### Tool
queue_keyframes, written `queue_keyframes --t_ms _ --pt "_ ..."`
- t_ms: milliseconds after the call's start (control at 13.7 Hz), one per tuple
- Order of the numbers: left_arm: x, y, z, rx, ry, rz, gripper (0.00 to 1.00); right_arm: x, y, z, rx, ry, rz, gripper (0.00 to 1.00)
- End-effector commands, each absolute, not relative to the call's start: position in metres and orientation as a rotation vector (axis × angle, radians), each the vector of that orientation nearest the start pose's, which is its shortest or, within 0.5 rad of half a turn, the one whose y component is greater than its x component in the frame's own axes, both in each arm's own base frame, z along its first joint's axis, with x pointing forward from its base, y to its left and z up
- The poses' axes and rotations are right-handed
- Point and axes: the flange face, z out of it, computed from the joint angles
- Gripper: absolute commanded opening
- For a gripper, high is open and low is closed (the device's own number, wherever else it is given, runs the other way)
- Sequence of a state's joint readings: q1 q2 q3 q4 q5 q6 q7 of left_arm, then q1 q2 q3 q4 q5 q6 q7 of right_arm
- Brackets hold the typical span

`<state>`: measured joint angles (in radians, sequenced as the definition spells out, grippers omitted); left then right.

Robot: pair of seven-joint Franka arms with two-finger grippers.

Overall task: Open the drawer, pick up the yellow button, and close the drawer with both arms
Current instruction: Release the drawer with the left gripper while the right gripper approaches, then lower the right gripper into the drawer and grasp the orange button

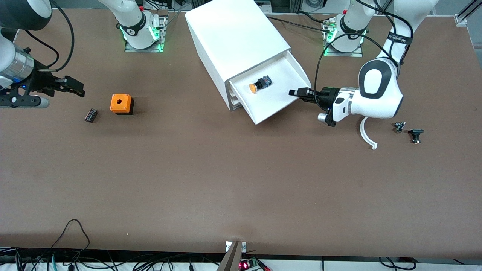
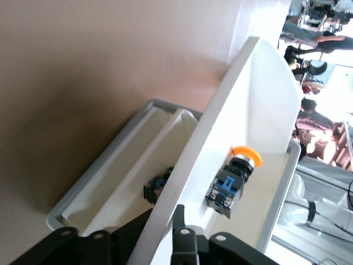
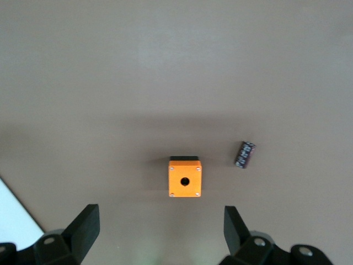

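Front view: white plastic top drawer point(image 1: 276, 101) of the white box cabinet point(image 1: 235, 41) is pulled out. The orange-capped black push button point(image 1: 260, 84) lies in it. Left gripper point(image 1: 298, 93) is at the drawer's front wall, toward the left arm's end. Right gripper point(image 1: 73, 87) hangs at the right arm's end, near the orange cube with a hole point(image 1: 121, 104) and the small dark ribbed block point(image 1: 90, 115).

Left wrist view: left gripper point(image 2: 163, 229) fingers pinch the drawer wall point(image 2: 190, 163); button point(image 2: 231, 180) is inside the drawer.

Right wrist view: right gripper point(image 3: 160, 227) fingers spread wide, over the cube point(image 3: 185, 178).
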<state>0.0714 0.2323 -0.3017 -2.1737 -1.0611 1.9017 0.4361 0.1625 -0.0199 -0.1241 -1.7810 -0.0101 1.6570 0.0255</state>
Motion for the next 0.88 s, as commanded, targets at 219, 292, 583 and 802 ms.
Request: queue_keyframes --t_ms 219,292,583,802 --pt "0.53 -0.154 0.326 2.257 0.024 -0.193 1.0 0.558 0.098 0.522 -3.13 -0.238 0.204 1.0" --pt "0.541 -0.147 0.345 2.342 -0.072 -0.144 1.0 0.564 0.121 0.515 -3.131 -0.289 0.211 1.0" --pt "0.581 -0.077 0.441 2.648 -0.311 0.124 1.0 0.573 0.207 0.518 -3.076 -0.463 0.167 1.0" --pt "0.568 -0.022 0.492 2.801 -0.356 0.178 1.0 0.577 0.301 0.525 -2.865 -0.677 0.087 1.0"
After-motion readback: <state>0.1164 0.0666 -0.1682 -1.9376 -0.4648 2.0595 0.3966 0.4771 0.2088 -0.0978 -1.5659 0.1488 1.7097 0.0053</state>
